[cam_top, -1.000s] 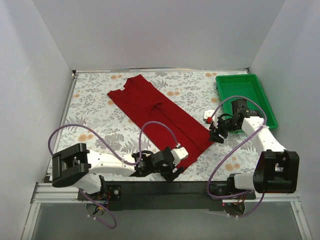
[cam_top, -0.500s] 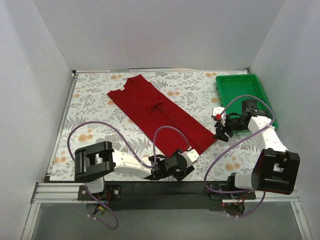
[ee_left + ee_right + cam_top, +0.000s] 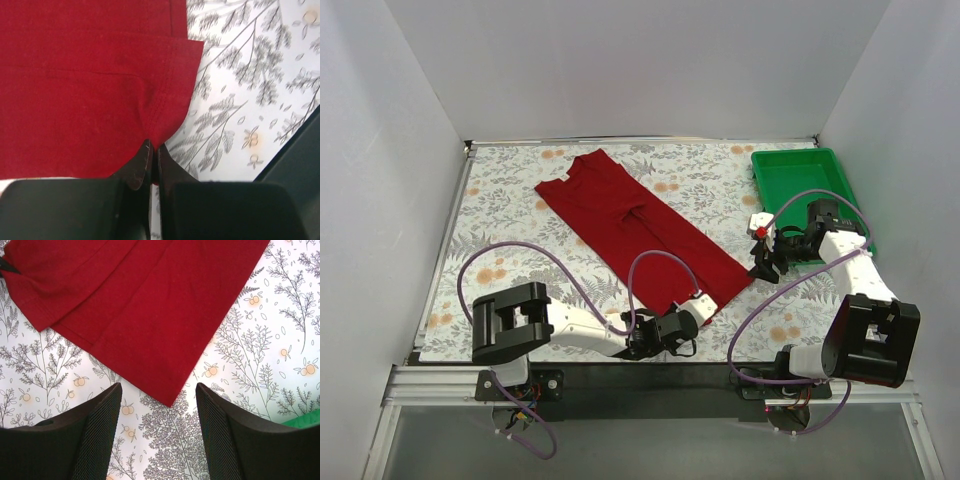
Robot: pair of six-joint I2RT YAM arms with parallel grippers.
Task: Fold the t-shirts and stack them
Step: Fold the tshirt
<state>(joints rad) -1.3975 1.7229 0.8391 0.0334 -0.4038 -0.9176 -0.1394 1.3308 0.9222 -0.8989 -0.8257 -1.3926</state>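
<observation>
T-shirt lay diagonally, hem nearest both arms; left end effector was clamped on one hem corner, right end effector, fingers apart, faced the other.

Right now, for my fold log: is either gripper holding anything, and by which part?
The left gripper pinches the t-shirt by a corner of its hem. The right gripper is open over the other corner, holding nothing.

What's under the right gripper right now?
Under the right gripper, whose jaws stand open, lies a corner of the red t-shirt on the floral table cover. Whatever lies beneath the shirt is hidden.
</observation>
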